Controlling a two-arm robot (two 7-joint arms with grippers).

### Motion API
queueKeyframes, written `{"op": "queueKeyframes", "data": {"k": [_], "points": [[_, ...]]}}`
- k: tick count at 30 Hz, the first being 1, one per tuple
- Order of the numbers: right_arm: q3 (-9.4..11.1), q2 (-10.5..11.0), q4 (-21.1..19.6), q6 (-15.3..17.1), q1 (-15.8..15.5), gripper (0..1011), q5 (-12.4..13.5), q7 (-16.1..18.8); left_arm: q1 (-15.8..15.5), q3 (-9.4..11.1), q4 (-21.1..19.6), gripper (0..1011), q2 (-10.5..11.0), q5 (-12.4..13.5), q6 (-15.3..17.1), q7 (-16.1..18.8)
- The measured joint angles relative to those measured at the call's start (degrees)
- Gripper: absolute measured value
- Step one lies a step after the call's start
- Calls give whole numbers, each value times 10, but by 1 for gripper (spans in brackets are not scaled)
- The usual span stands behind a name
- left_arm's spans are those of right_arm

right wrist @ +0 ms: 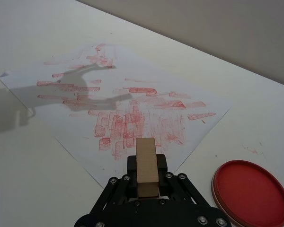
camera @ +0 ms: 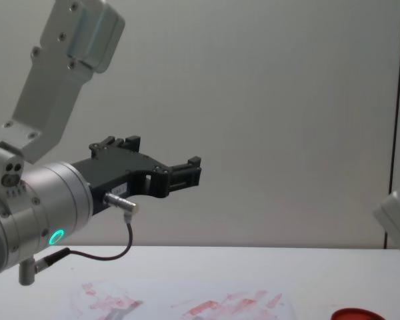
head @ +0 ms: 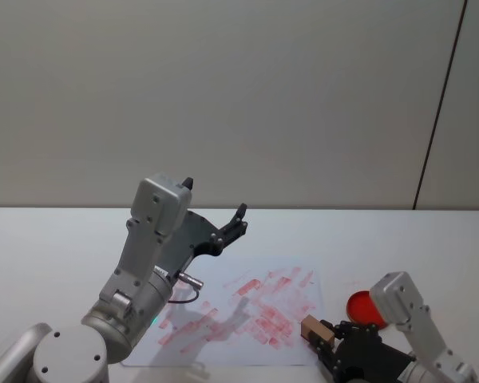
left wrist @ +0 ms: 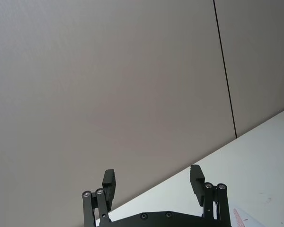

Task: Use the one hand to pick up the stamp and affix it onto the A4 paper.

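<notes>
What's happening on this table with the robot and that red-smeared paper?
The right pincer is shut on the wooden stamp, holding it at the edge of the A4 paper, next to the red ink pad. The paper carries many red prints. The left pincer is open and raised above the table, idle.

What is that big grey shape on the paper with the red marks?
Right wrist view: it is a shadow across the A4 paper, likely cast by the raised left pincer and its arm. Head view: the same soft shadow lies under that arm.
</notes>
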Motion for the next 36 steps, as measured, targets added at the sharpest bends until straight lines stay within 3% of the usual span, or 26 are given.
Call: {"op": "queueKeyframes", "data": {"k": [15,28,36], "points": [[-2,2,2,8,2,217,-1,6,0,0,0,1002,0,0,0,0],[13,5,-27,-18,2,217,58,-24,0,0,0,1002,0,0,0,0],[28,12,-40,-32,5,217,80,-46,0,0,0,1003,0,0,0,0]]}}
